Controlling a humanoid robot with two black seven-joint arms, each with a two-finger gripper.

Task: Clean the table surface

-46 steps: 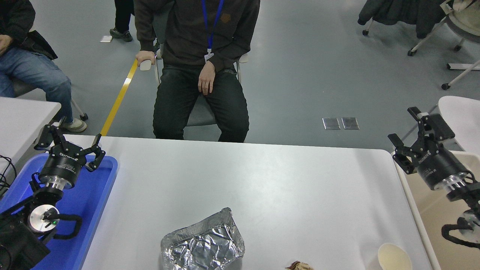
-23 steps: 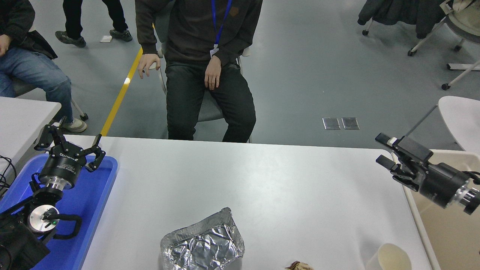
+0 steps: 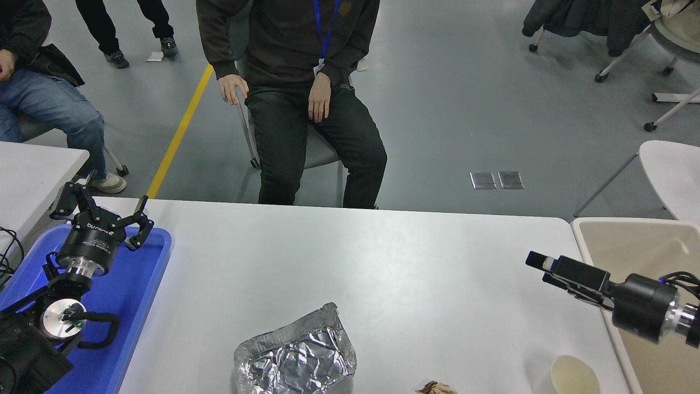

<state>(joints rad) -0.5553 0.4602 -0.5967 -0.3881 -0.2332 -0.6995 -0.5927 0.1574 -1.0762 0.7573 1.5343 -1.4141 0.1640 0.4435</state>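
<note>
The table surface [image 3: 383,257] is a wide white-grey top with rounded corners. On its near edge lie a crumpled sheet of aluminium foil [image 3: 295,358], a small brown crumpled scrap [image 3: 436,388] and an off-white paper cup [image 3: 574,376]. My right gripper [image 3: 541,268] comes in from the right edge, lies level and points left over the table's right end, above and behind the cup. It is open and empty. My left gripper [image 3: 101,216] is parked at the lower left over the blue tray [image 3: 142,284], open and empty.
A beige bin [image 3: 629,241] stands against the table's right end, under my right arm. A smaller white table [image 3: 33,164] is at the left. A person sits on a chair at the far side, and another sits at the far left.
My right gripper has come down and leftward from beside the bin to well above the table's right end and has turned level. The seated person has shifted to the right.
</note>
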